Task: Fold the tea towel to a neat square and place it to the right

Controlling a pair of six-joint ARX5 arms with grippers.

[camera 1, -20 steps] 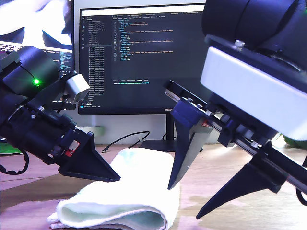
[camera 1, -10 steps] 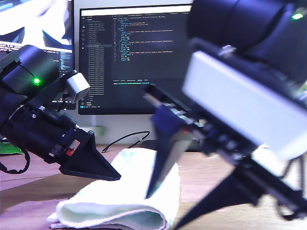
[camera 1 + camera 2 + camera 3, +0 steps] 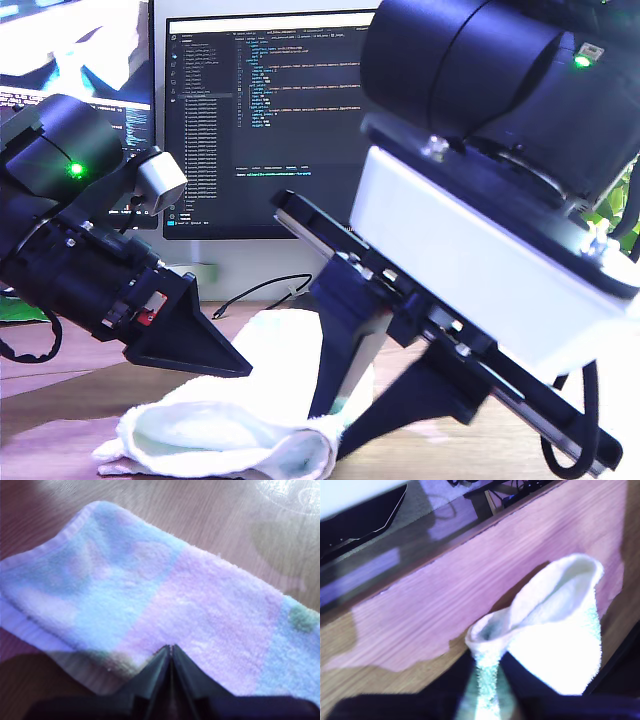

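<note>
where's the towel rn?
The towel lies folded on the wooden desk, low in the exterior view's left half, in front of the monitor. My second gripper pinches one edge; my first gripper is shut just above it.

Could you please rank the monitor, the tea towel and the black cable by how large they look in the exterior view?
Largest: monitor.
Next: tea towel, though it is nearer the camera and partly hidden.
Smallest: black cable.
</note>
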